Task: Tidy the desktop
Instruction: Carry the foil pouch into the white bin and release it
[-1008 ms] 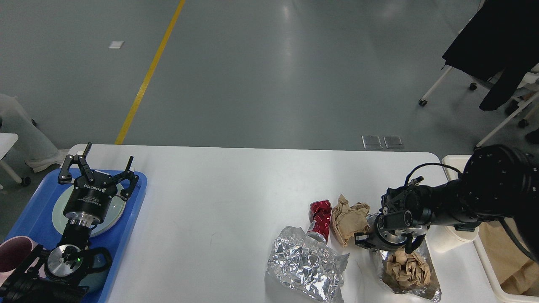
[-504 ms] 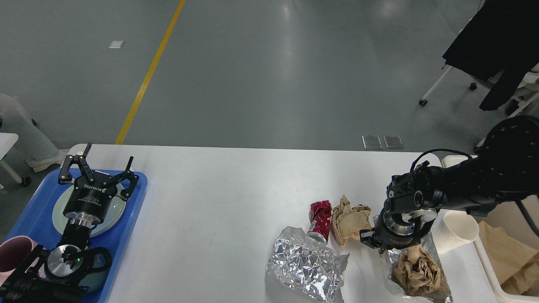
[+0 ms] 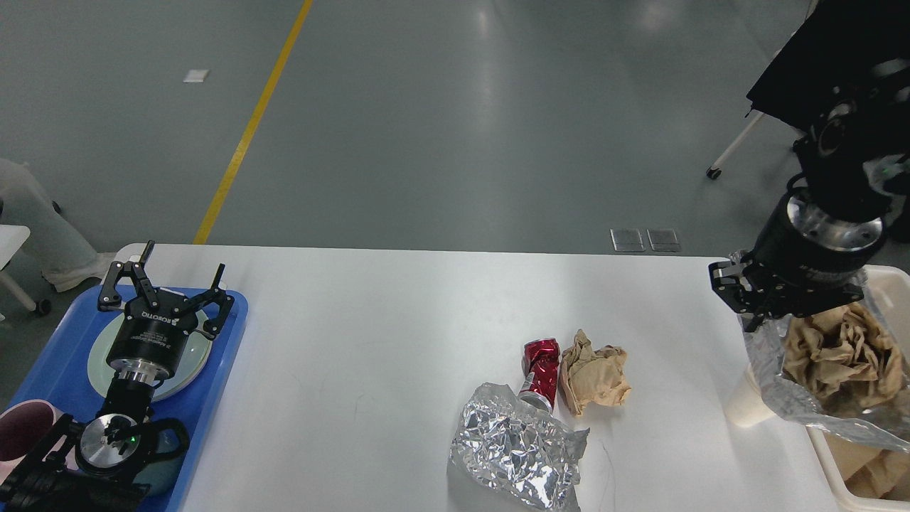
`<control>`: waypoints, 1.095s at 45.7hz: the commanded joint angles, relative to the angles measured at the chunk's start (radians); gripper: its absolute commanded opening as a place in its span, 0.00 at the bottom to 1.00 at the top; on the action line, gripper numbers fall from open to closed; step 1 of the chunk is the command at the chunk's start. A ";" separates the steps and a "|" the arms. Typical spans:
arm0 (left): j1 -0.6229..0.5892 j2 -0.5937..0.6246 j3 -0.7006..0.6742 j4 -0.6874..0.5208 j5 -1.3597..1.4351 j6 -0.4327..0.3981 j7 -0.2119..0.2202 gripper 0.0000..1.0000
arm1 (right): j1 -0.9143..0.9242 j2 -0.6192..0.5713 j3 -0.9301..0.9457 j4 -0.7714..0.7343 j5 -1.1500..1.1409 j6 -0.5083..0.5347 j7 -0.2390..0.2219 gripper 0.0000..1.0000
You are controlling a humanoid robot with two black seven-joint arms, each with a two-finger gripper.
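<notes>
The white desktop (image 3: pixel 370 341) carries a crushed red can (image 3: pixel 540 366), a crumpled brown paper (image 3: pixel 593 373) beside it and a crumpled foil sheet (image 3: pixel 515 448) at the front. My right gripper (image 3: pixel 778 316) is raised above the desktop's right edge. It is shut on a second foil sheet (image 3: pixel 789 391) that cradles a brown paper wad (image 3: pixel 835 348), which hangs over the cream bin (image 3: pixel 828 466). My left gripper (image 3: pixel 178 274) is open and empty above a plate (image 3: pixel 99 363) on the blue tray (image 3: pixel 57 370).
A white paper cup (image 3: pixel 741 407) stands at the desktop's right edge, partly behind the hanging foil. The tray also holds a pink mug (image 3: pixel 21 427) and a dark mug (image 3: pixel 162 466). The bin holds brown paper. A chair with a black cloth stands at the far right.
My right gripper has lifted the foil with the brown paper wad off the desktop and carried it up and to the right, over the bin. The left arm has not moved.
</notes>
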 commanded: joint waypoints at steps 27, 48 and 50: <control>0.000 0.000 0.000 0.000 0.000 0.000 -0.002 0.96 | -0.399 -0.239 -0.143 -0.548 -0.190 0.025 0.210 0.00; 0.000 0.000 0.000 0.000 0.000 0.000 -0.002 0.96 | -1.251 -0.247 0.241 -1.253 -0.189 -0.295 0.205 0.00; 0.000 0.000 0.000 0.000 0.000 0.000 -0.002 0.96 | -1.312 -0.218 0.262 -1.290 -0.189 -0.352 0.202 0.00</control>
